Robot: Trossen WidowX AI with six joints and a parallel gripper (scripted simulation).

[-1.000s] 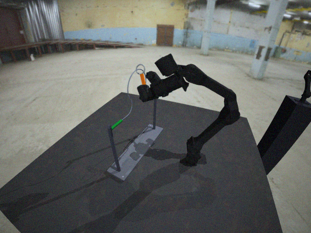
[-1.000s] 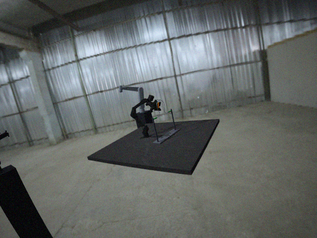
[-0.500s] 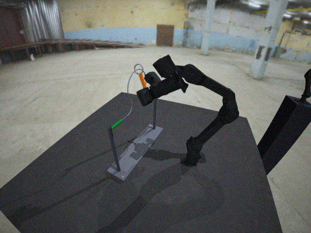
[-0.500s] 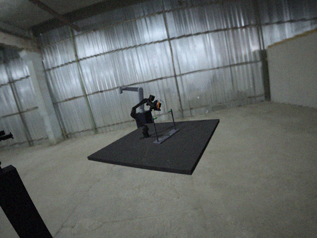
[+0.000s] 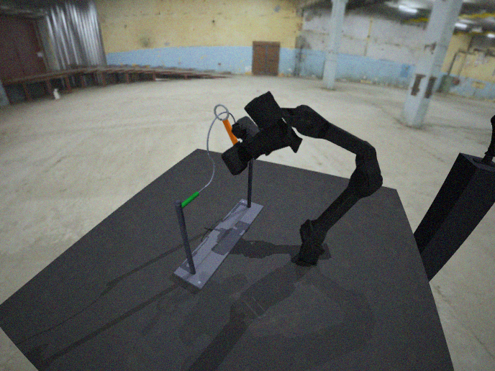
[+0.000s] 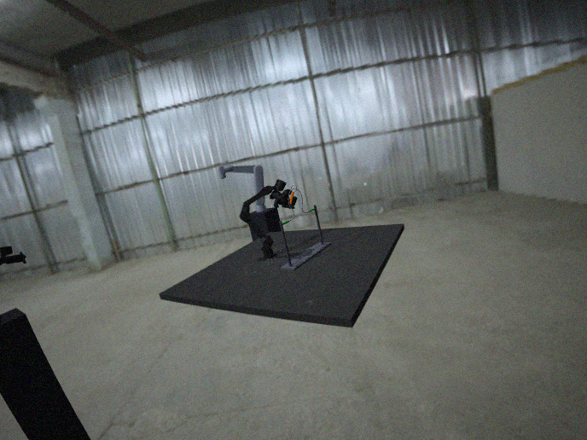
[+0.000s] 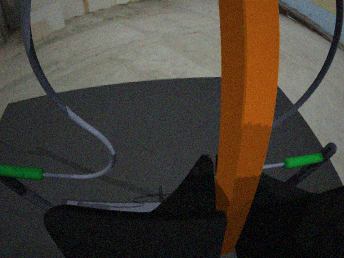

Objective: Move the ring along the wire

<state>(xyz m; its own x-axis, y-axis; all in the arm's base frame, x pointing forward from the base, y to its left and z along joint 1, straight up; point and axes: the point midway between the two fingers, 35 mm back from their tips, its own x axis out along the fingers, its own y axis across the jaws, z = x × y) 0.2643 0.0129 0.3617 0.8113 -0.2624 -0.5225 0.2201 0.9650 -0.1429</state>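
The grey ring (image 5: 214,111) is around the top of the wire's high arch (image 5: 207,139) (image 7: 91,129); whether they touch cannot be told. My gripper (image 5: 238,144) (image 7: 211,161) is shut on the orange handle (image 5: 229,129) (image 6: 291,197) (image 7: 247,95), which slants down from the ring in the top view. One green part (image 5: 189,199) (image 6: 312,210) (image 7: 22,172) is beside the near post (image 5: 185,239) (image 6: 318,224). The other green part (image 6: 286,222) (image 7: 303,160) is beside the far post (image 5: 250,183) (image 6: 285,244); the gripper hides it in the top view. The ring is outside the wrist view.
The posts stand on a pale base plate (image 5: 211,261) on the dark table top (image 5: 119,239) (image 6: 265,296). My arm (image 5: 343,139) reaches over from the right in the top view. A black pedestal (image 5: 460,211) stands beyond the table's right edge.
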